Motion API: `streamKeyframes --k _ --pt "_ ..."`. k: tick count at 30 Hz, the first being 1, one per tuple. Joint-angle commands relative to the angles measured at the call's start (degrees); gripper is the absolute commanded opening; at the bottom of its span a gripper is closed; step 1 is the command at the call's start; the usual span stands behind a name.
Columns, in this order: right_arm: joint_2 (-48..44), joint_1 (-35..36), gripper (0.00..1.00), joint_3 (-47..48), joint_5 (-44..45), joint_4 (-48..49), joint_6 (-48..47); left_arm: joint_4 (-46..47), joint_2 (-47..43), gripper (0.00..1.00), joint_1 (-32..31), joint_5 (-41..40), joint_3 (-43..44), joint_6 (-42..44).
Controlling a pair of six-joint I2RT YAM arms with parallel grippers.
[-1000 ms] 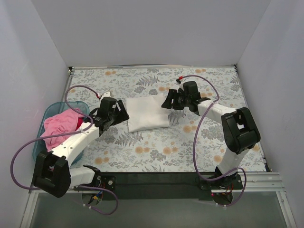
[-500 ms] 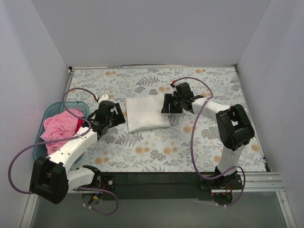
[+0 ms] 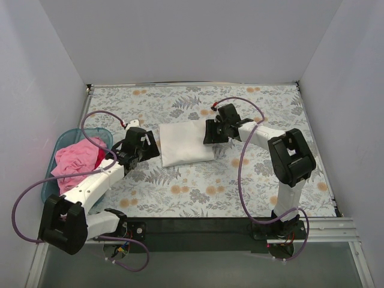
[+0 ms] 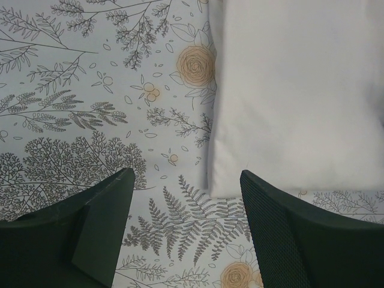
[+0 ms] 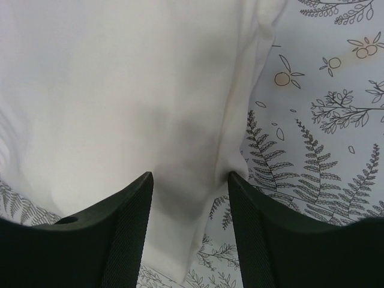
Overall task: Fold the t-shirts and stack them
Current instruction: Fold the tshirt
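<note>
Counter [image 3: 198, 192] covered in a floral print, enclosed by plain white walls [image 3: 180, 42] on three sides. At the left edge we note a teal basket [image 3: 62, 140] holding the crumpled pink t-shirt [image 3: 75, 159]. The white t-shirt [image 3: 185, 144] lies folded into a rectangle mid-counter.

Left arm stretches diagonally from its base. Its left end effector [image 4: 186, 174] hangs at the shirt's left edge, fingers wide apart and gripping nothing.

Right arm bends at the elbow and reaches leftward. Its right end effector [image 5: 190, 175] is over the shirt's right edge, fingers parted astride a ridge of white cloth. We cannot tell whether they touch it.
</note>
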Motion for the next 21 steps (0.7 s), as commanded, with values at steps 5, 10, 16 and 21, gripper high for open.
streamKeyframes --k 5,10,16,21 --pt "1.2 0.3 0.39 2.8 -2.9 -0.1 -2.3 0.8 0.6 0.66 -0.1 0.8 0.4 0.9" --pt "-0.1 0.3 0.16 3.1 -6.9 -0.1 -1.7 1.0 0.5 0.66 0.0 1.4 0.2 0.9" --pt "-0.9 -1.1 0.01 3.5 -11.3 0.3 1.1 1.0 0.7 0.66 -0.1 2.2 0.3 0.9" --pt "0.5 -3.0 0.01 -0.7 -15.0 4.7 5.4 1.0 1.0 0.66 -0.1 2.6 0.1 0.9"
